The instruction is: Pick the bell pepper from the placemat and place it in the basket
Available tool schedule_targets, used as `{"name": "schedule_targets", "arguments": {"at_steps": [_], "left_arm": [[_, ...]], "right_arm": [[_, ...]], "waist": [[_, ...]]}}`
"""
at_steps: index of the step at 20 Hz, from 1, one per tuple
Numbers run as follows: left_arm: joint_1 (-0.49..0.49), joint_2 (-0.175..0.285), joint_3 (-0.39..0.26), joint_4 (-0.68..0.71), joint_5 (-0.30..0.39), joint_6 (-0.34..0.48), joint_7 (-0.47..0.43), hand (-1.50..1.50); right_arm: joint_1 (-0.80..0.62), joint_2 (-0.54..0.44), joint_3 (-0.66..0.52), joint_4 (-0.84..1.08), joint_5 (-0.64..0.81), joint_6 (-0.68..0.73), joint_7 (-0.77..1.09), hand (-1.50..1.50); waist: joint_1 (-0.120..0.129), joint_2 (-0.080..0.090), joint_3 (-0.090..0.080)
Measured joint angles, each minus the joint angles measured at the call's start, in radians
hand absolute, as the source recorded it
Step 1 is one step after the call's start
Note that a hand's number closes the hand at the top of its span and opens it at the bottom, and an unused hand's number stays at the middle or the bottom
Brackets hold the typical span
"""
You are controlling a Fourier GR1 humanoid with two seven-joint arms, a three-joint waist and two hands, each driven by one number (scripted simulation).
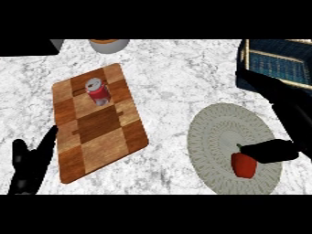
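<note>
the bell pepper [244, 165] is on the placemat [212, 132], your right hand [273, 151] at its top; grip, i cannot tell. 2 steps left: lift, then basket [280, 42] behind the placemat.

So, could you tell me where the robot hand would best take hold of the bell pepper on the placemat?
Probably round its broad red body, not the thin stem. The bell pepper lies on the placemat, stem pointing away, both sides free; come from the right, where the right robot hand is nearest.
</note>
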Motion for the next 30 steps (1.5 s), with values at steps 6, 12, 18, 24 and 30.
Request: {"name": "schedule_targets", "arguments": {"at_steps": [6, 12, 18, 24, 30], "left_arm": [[0.011, -0.007, -0.003, -0.008, -0.009, -0.004, -0.013, 0.0], [0.01, -0.013, -0.002, -0.012, -0.009, -0.013, -0.008, 0.0], [0.008, -0.026, -0.005, -0.015, -0.018, -0.024, -0.005, 0.0], [0.014, -0.029, 0.003, -0.039, -0.024, -0.031, 0.024, 0.0], [0.012, -0.046, 0.005, -0.042, -0.044, -0.032, 0.029, 0.0]], "right_arm": [[-0.075, -0.178, -0.084, -0.137, -0.206, 0.295, 0.223, -1.5], [-0.101, -0.331, -0.175, -0.17, -0.49, 0.51, 0.35, -1.5], [-0.102, -0.44, -0.239, -0.202, -0.682, 0.548, 0.396, -1.5], [-0.024, -0.448, -0.282, -0.243, -0.711, 0.545, 0.402, -1.5], [0.064, -0.335, -0.237, -0.275, -0.563, 0.519, 0.387, -1.5]], "waist": [[0.002, 0.003, 0.0], [0.009, 0.008, 0.001], [0.02, 0.011, 0.004], [0.027, 0.014, 0.004], [0.035, 0.017, 0.005]]}}
